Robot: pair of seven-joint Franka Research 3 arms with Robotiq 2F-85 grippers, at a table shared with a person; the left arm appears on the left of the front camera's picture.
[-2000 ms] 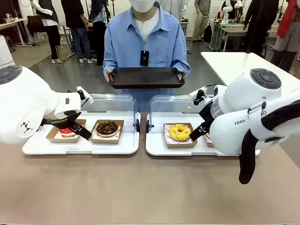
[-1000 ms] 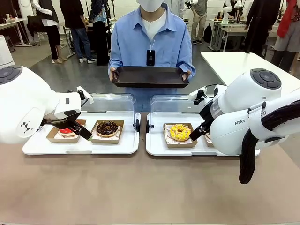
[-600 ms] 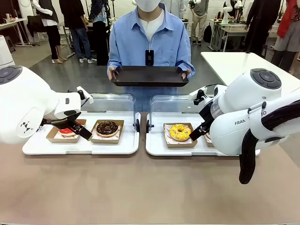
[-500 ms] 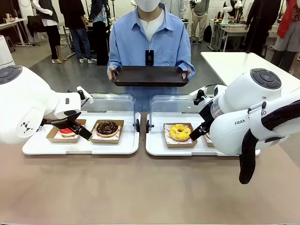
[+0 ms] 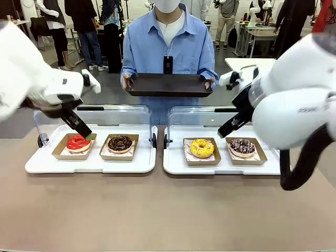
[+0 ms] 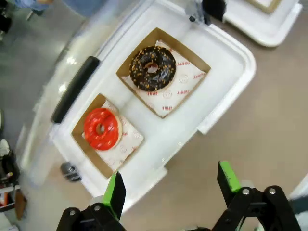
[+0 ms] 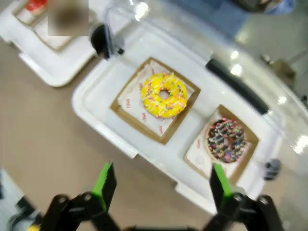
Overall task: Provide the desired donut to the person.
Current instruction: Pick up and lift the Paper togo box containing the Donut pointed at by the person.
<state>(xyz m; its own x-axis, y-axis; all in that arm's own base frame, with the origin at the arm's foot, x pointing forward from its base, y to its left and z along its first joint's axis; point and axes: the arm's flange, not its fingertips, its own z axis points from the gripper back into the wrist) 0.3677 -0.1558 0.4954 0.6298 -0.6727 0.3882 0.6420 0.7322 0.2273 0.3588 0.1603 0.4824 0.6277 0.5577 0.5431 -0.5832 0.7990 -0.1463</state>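
Observation:
The person (image 5: 169, 39) stands at the far side and holds a black tray (image 5: 168, 85) in both hands. Four donuts sit in paper boxes: red (image 5: 78, 142) (image 6: 101, 128), chocolate with nuts (image 5: 120, 142) (image 6: 153, 69), yellow (image 5: 201, 148) (image 7: 164, 95), and chocolate with sprinkles (image 5: 242, 146) (image 7: 226, 140). Nothing shows which one is desired. My left gripper (image 5: 84, 132) (image 6: 172, 185) hangs open above the red donut's end of its tray. My right gripper (image 5: 224, 132) (image 7: 162, 183) hangs open above the right tray. Both hold nothing.
The donuts lie on two white trays (image 5: 89, 165) (image 5: 220, 168) with clear lids (image 5: 123, 113) standing open behind them. Bare brown table (image 5: 157, 210) runs along the near side. Bystanders and other tables stand far behind the person.
Both arms have lifted from low over the trays to well above them, uncovering the sprinkled donut. The person and the black tray stay as they were.

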